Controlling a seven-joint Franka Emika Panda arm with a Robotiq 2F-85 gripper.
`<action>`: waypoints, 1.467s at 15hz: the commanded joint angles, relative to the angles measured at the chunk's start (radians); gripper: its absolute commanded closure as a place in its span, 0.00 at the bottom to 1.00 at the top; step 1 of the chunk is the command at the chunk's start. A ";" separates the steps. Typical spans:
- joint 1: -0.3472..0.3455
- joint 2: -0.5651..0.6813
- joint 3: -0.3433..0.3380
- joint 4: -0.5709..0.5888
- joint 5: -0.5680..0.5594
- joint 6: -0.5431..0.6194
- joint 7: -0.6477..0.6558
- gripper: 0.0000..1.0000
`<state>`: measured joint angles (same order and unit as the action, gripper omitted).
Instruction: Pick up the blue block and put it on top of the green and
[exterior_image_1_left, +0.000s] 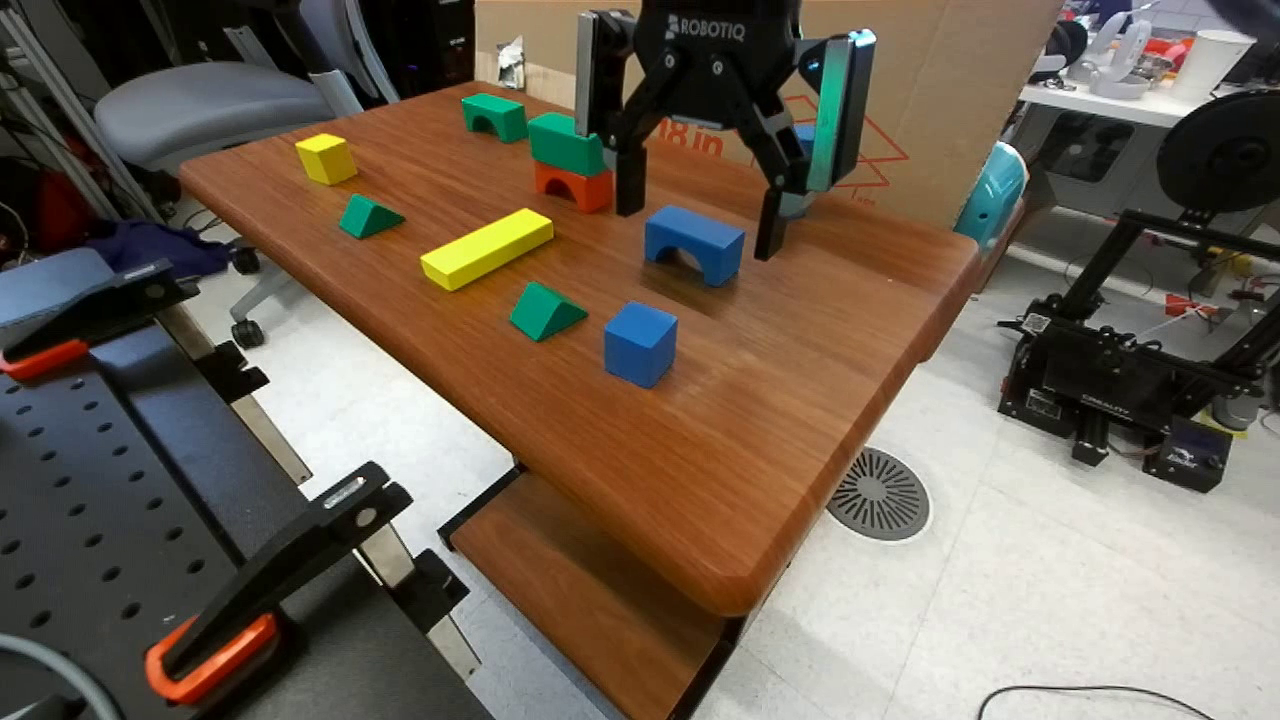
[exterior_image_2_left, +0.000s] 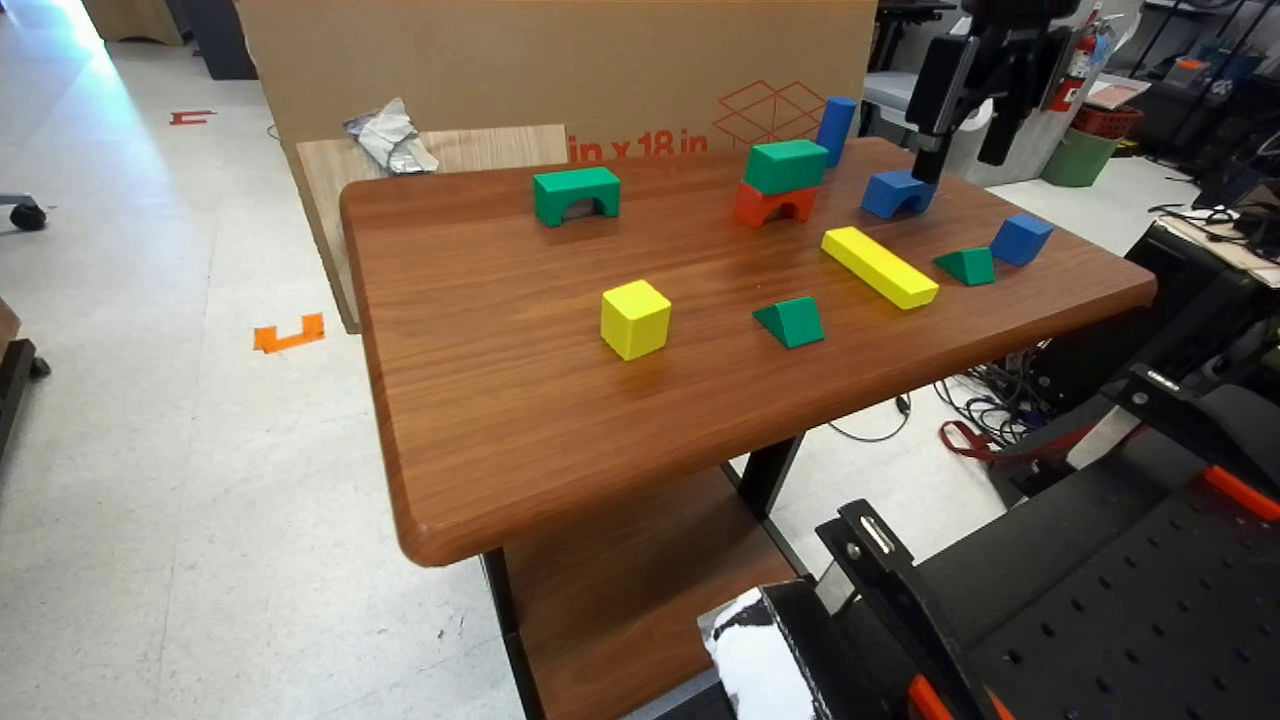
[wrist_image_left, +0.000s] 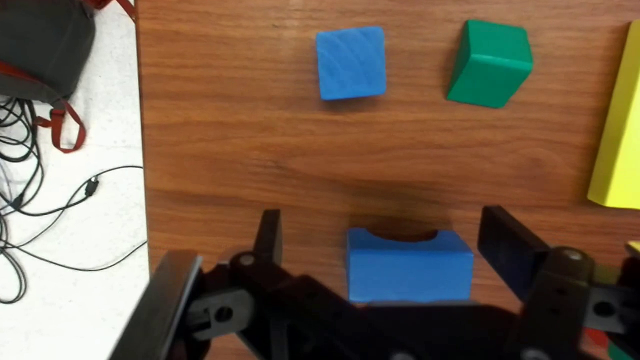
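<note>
gripper (exterior_image_2_left: 960, 165): above the table (exterior_image_1_left: 760, 440), pointing down near the blue arch (exterior_image_1_left: 697, 235); a few centimetres up
jaws: spread wide; in the wrist view one shows to each side of the blue arch
blue arch: standing on the table, notch down; apart from the green block (exterior_image_1_left: 566, 143); partly covered by the gripper in the wrist view
green block: lying on top of the red arch (exterior_image_2_left: 758, 205) in both exterior views
red arch: on the table, notch down
green arch (exterior_image_2_left: 577, 187): on the table, notch down; the stacked pair stands between it and the blue arch
tall blue block (exterior_image_2_left: 836, 132): upright near a table edge in an exterior view; in front of the cardboard (exterior_image_2_left: 550, 60)
blue cube (exterior_image_1_left: 640, 345): on the table, near one green wedge (exterior_image_1_left: 547, 312)
yellow bar (exterior_image_1_left: 487, 250): lying flat between that wedge and the other green wedge (exterior_image_1_left: 369, 216); touching neither
yellow cube (exterior_image_1_left: 326, 160): on the table near the other green wedge; well apart from the blue arch
silver scrap (exterior_image_2_left: 392, 138): crumpled; in front of the cardboard in both exterior views
</note>
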<state>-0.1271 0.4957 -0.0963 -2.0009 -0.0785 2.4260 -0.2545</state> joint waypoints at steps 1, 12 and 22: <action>-0.014 0.051 0.025 0.064 0.020 -0.014 0.018 0.00; -0.001 0.066 0.035 0.081 -0.008 -0.028 0.021 0.51; 0.000 -0.092 0.092 -0.043 0.076 -0.002 0.043 0.58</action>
<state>-0.1117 0.5000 -0.0377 -1.9874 -0.0653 2.4253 -0.2180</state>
